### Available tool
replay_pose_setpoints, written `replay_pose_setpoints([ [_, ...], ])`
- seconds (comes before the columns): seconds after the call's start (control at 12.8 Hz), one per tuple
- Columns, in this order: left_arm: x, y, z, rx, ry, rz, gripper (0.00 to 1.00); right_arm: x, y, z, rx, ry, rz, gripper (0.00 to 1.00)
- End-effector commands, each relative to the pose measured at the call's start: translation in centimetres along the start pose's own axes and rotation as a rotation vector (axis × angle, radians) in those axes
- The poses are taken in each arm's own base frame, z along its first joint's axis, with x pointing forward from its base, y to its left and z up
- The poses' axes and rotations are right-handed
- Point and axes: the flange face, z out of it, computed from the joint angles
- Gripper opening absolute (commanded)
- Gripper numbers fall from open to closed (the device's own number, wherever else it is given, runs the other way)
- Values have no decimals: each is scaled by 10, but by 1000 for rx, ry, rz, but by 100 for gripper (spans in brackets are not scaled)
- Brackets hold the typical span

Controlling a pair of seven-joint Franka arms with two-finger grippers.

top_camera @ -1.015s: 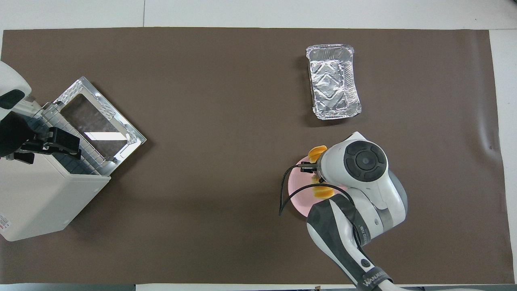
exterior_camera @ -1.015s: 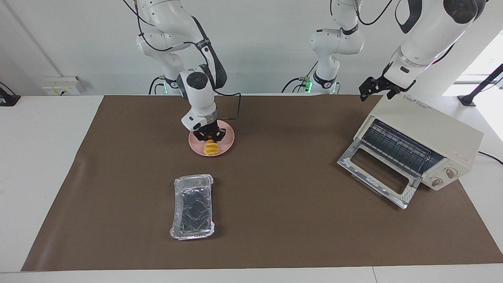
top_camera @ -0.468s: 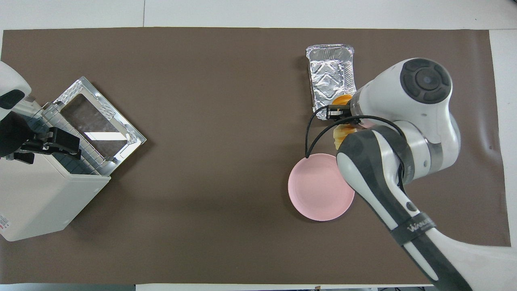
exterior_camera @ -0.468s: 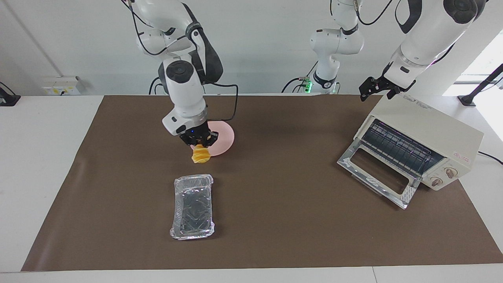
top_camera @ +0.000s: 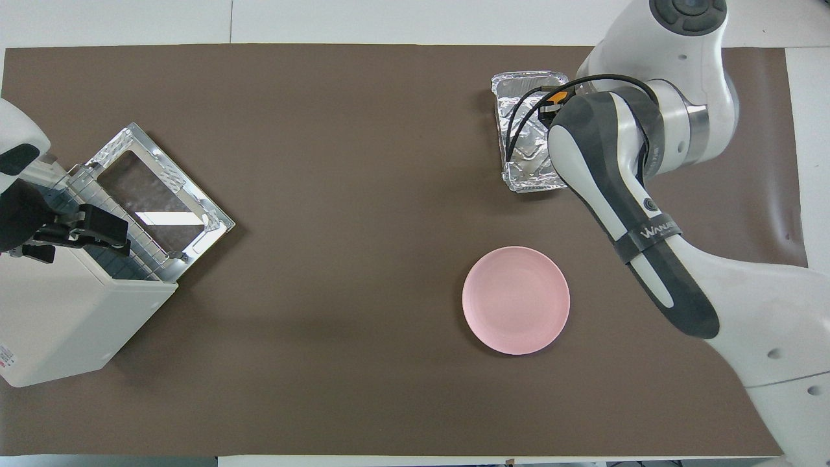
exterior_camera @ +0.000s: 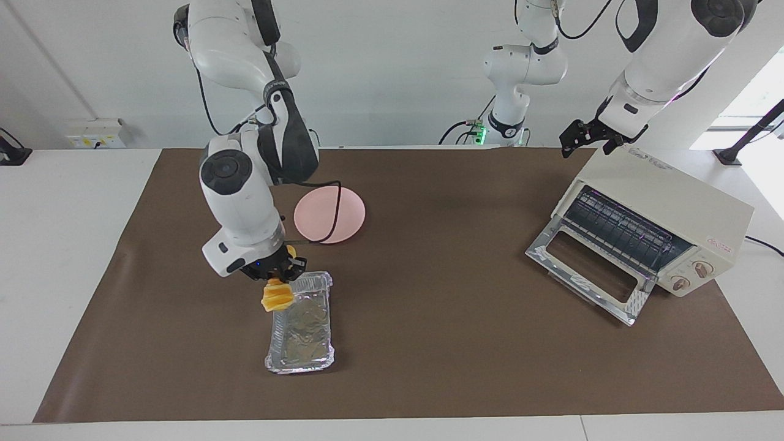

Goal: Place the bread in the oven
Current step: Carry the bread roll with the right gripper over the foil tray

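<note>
The right gripper [exterior_camera: 274, 274] clasps the small golden-yellow ridged bread [exterior_camera: 275, 297] above the crinkled silver foil tray [exterior_camera: 301, 334] – likely the loading step; next, lower it in squarely. The round pink plate [exterior_camera: 329, 214] lies bare. The cream-white toaster oven [exterior_camera: 649, 223] stands open – the left gripper [exterior_camera: 585, 139] waits over it.
</note>
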Motion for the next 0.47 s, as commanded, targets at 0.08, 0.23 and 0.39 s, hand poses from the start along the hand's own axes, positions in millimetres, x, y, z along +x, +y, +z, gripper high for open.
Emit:
replay_pose_setpoints([
  [0.08, -3, -3, -2, -9, 15, -1, 100, 29, -10, 35, 25, 69, -30, 0],
  [0.23, -3, -3, -2, -9, 15, -1, 100, 39, -16, 42, 34, 76, -30, 0],
  [0.39, -3, -3, -2, -9, 15, -1, 100, 43, -20, 46, 46, 87, -30, 0],
])
